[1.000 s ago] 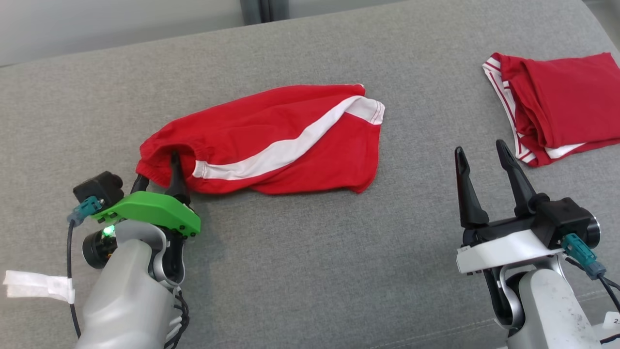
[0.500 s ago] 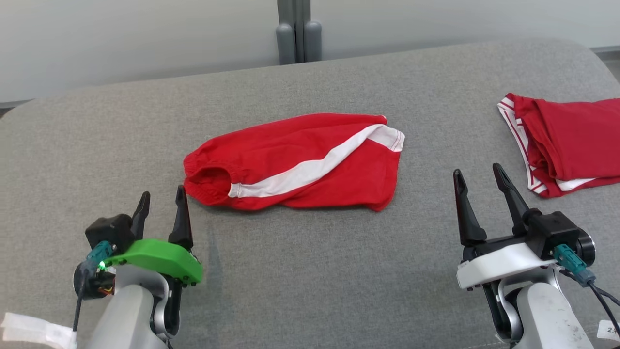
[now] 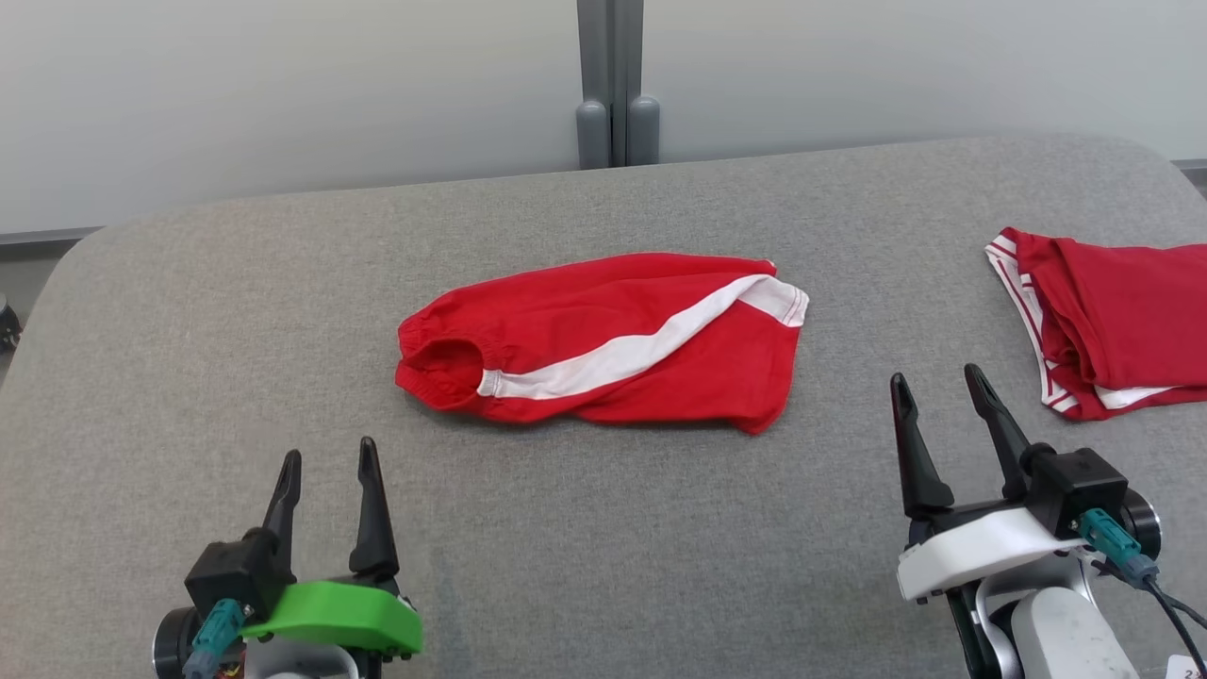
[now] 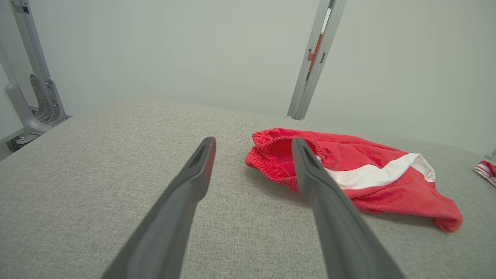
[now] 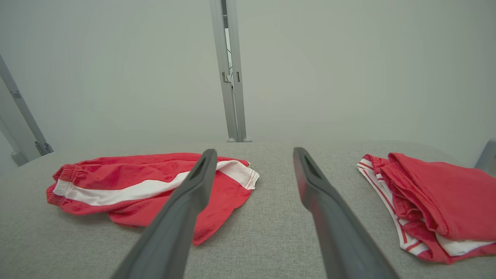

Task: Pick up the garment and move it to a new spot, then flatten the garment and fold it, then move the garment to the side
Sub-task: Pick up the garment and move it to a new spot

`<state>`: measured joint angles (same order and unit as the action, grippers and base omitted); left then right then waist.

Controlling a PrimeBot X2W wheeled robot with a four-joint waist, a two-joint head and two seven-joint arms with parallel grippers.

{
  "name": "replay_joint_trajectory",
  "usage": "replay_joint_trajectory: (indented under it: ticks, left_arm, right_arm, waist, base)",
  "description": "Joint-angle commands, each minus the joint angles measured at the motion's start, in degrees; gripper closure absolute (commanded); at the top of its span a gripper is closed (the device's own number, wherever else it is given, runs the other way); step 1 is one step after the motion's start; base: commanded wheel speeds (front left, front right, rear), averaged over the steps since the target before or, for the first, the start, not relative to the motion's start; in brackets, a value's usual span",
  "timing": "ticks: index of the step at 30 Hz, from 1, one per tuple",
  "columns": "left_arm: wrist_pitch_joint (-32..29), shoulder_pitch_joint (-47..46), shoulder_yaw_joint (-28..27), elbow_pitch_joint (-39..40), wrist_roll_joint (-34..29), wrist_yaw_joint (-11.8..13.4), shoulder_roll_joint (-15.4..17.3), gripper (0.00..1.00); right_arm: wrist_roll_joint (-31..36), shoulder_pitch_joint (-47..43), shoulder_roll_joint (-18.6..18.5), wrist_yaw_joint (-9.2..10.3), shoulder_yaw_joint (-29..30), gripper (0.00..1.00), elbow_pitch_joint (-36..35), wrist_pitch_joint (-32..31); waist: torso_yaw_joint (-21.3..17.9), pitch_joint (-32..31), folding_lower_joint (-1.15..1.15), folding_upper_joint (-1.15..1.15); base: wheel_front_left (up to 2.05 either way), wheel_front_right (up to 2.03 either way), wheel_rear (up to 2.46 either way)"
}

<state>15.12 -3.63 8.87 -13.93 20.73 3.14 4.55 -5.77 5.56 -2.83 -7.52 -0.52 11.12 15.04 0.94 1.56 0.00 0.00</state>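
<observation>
Left pincer [image 3: 329,451], right pincer [image 3: 935,375] both wide, empty, at near edge of desk [image 3: 603,547]. Garment [image 3: 603,330] rumpled at centre, apart from both. Best: left pinches waistband [image 3: 443,363], right pinches right hem [image 3: 768,377]; lift evenly, clear of folded pile [image 3: 1122,321] far right.

Grey surface [image 3: 603,538], red shorts [image 3: 613,325], perhaps folded shirt [image 3: 1132,321]

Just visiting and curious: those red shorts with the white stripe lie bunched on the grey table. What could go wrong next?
The red white-striped fabric shorts lie bunched, so a pinch may catch one layer and unfold them unevenly. Moved right, they might disturb the folded red garment.
</observation>
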Motion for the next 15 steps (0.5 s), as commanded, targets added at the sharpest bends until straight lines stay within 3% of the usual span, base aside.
replay_joint_trajectory:
  ticks: [1,15]
  left_arm:
    - [0.01,1.74,-0.53,1.20,-0.93,0.42,-0.38,0.00]
    - [0.02,5.14,-2.11,1.93,-1.73,-0.55,-1.54,0.00]
  right_arm:
    - [-0.86,-1.06,-0.12,0.07,-0.13,0.00,0.30,0.18]
    - [-3.55,-0.56,-0.12,0.07,-2.91,0.00,1.37,0.19]
  waist:
    - [0.01,-0.07,0.00,0.00]
    - [-0.27,-0.40,0.00,0.00]
  base:
    - [0.00,0.00,0.00]
    - [0.00,0.00,0.00]
